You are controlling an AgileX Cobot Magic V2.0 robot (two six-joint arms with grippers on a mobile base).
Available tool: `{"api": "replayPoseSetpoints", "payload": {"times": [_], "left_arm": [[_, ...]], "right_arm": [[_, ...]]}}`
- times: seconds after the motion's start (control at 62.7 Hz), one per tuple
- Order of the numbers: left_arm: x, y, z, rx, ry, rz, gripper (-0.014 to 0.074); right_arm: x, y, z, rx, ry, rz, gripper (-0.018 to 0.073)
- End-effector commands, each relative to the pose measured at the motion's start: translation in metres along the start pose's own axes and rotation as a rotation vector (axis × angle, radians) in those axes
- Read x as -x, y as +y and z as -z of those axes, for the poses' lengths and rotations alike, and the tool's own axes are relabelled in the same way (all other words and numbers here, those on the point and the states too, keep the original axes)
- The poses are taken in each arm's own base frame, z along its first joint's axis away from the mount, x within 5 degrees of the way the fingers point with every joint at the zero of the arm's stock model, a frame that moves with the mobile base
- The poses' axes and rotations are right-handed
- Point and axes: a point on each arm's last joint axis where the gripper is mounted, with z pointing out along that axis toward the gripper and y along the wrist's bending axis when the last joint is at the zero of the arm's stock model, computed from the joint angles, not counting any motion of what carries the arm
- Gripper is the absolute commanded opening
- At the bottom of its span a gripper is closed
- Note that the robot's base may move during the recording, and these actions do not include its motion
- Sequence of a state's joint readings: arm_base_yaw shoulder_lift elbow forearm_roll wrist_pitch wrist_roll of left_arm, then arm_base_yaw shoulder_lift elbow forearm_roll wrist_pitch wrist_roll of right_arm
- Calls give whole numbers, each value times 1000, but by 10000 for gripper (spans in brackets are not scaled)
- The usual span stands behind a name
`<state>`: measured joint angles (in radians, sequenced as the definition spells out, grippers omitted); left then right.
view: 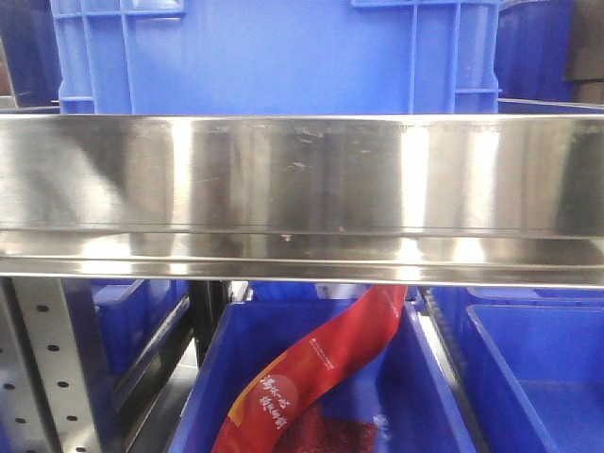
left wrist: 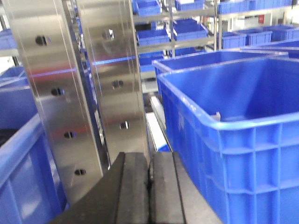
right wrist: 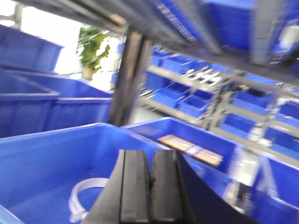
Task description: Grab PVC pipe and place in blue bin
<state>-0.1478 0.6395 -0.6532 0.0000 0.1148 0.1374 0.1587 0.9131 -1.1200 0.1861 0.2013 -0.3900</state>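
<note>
The PVC pipe (right wrist: 80,196) is a pale, translucent tube curved into a loop, lying on the floor of a blue bin (right wrist: 56,140) in the right wrist view. A neighbouring bin (right wrist: 219,144) holds a flat tan item (right wrist: 189,144), and a lower bin (view: 212,377) in the front view holds a red printed strip (view: 321,363). The right gripper (right wrist: 150,161) is clenched on nothing, with the pipe below and to the left of it, apart; the left gripper (left wrist: 149,161) is likewise clenched empty, beside a large bin (left wrist: 224,126) and a steel upright (left wrist: 56,93).
</note>
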Motion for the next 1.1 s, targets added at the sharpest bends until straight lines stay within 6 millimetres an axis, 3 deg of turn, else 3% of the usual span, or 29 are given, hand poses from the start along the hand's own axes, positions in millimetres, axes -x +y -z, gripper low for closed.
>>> {"api": "replayPoseSetpoints", "payload": {"times": [0.0,0.271,0.542,0.813,1.084], "left_arm": [[4,1,1,9,-46,3,-111],[4,1,2,10,-54,3,-111],[0,0,1,6,-22,3,-111],[-32,-4,8,5,-17,19,-111],[-63,-4,24,46,-6,60,-111]], "right_arm": [[-1,-5,23,-41,-22,6,-158],[-19,-8,77,-150,-51,-8,-158],[-44,-4,110,-227,-28,-18,-158],[-72,11,146,-235,-53,-61,-158],[-115,23,164,-253,-31,-62,-158]]}}
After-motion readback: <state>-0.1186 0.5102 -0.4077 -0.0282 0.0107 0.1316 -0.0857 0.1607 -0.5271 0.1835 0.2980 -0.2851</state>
